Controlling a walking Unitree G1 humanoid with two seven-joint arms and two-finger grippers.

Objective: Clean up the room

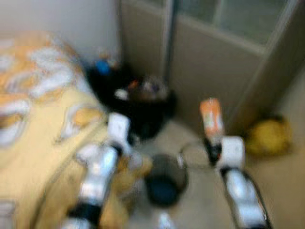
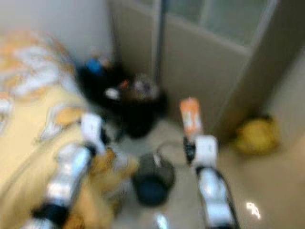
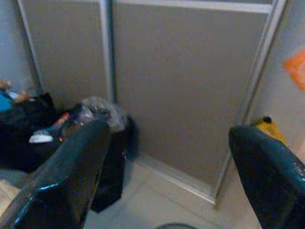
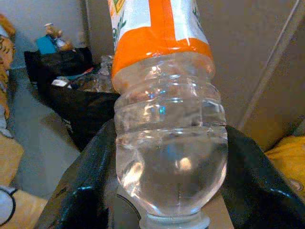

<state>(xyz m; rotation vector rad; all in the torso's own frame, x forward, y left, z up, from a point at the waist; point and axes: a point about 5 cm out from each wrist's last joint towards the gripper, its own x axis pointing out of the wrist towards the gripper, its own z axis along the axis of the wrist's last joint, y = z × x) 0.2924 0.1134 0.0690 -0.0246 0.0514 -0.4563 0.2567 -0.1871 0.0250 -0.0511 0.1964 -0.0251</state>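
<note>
Right gripper (image 4: 167,191) has its two black fingers clamped round a clear plastic bottle (image 4: 167,119) with an orange label, held neck toward the wrist, likely so it can be carried for disposal. Left gripper (image 3: 167,157) gapes wide, empty. Beyond, a black bag, heaped full, stands in the corner beside the bed (image 1: 38,119).

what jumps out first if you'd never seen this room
The right gripper holds up a clear plastic bottle with an orange label. Ahead, in the corner beside the bed, sits an overfull black bag. The left gripper is open and faces it.
</note>
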